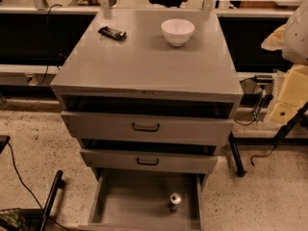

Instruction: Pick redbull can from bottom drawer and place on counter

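Note:
The redbull can (pixel 174 201) stands upright in the open bottom drawer (pixel 120 203), toward its right side; its shiny silver top faces the camera. The bottom drawer is pulled out furthest, below two grey drawers with dark handles. The counter (pixel 144 61) is the flat grey top of the cabinet. The gripper is open. Its cream and white parts show at the right edge, beside the cabinet at about counter height and far from the can.
A white bowl (pixel 177 31) and a flat black wrapped bar (pixel 112 32) lie at the back of the counter. The two upper drawers (pixel 146 127) stand slightly open. A black stand leg (pixel 236 155) and cables are on the right, and a black bar (pixel 50 196) on the floor at the left.

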`<state>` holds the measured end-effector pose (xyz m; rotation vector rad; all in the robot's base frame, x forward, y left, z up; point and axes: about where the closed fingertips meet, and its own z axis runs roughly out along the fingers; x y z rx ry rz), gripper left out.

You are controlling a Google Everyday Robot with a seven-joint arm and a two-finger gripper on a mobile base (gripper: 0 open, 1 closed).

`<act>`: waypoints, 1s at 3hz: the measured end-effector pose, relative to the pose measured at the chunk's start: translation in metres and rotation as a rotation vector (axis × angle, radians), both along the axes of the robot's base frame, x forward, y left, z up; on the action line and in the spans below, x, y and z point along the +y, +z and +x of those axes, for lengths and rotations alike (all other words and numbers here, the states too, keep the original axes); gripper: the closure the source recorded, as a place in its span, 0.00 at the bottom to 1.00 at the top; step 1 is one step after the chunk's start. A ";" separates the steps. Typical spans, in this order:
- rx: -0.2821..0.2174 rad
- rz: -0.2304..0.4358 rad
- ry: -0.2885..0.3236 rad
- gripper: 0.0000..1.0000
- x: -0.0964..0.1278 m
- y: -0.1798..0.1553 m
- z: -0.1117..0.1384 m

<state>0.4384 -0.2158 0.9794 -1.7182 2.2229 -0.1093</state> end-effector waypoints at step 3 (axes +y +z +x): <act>0.035 0.222 -0.034 0.00 0.022 -0.081 -0.009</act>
